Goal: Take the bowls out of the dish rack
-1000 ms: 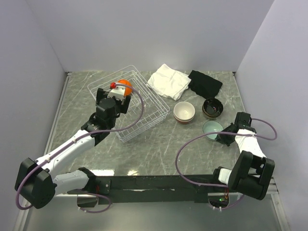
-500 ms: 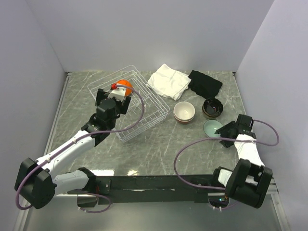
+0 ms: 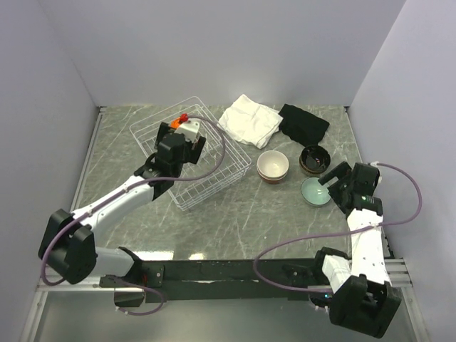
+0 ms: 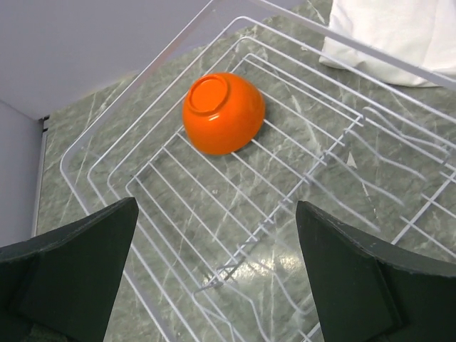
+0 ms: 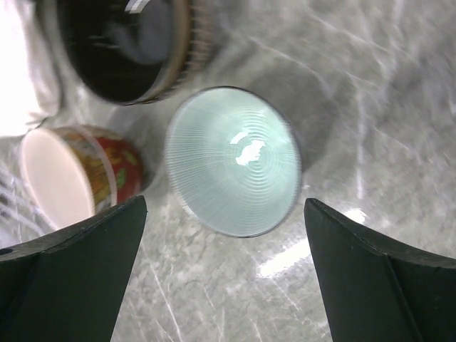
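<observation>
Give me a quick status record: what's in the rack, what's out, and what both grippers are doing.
in rack: orange bowl, tilted with its base up, the only bowl seen in the dish rack
out on table: pale blue-green bowl, red-patterned bowl, dark bowl
left gripper: open, over the rack, short of the orange bowl
right gripper: open, above the pale blue-green bowl, holding nothing
other: white cloth and black cloth at the far side

Left tool (image 4: 215, 214); right tool (image 5: 225, 206); jaws apart
</observation>
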You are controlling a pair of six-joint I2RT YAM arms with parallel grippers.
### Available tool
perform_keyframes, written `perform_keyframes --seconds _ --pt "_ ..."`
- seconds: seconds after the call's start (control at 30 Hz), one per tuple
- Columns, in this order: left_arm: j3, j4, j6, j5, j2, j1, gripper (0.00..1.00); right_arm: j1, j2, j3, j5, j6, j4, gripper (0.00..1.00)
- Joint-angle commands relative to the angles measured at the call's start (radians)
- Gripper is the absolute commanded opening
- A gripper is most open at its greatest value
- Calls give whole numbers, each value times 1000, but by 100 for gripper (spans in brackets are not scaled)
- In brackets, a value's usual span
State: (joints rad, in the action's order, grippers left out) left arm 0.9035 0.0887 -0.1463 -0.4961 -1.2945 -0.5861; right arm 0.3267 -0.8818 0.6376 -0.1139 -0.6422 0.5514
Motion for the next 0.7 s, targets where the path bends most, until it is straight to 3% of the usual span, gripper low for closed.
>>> perform_keyframes --seconds 0.0,0.27,0.43,0.67 --pt "119 -1 -21 71 -86 20 100 -73 27 94 46 79 -10 100" --pt "326 -146 -113 243 -311 152 100 -166 55 132 74 142 -41 100" --pt "564 -332 -225 242 -541 183 100 -192 63 114 51 148 -67 100" --pt "683 -342 -367 231 -686 200 99 -206 66 106 37 164 -77 100"
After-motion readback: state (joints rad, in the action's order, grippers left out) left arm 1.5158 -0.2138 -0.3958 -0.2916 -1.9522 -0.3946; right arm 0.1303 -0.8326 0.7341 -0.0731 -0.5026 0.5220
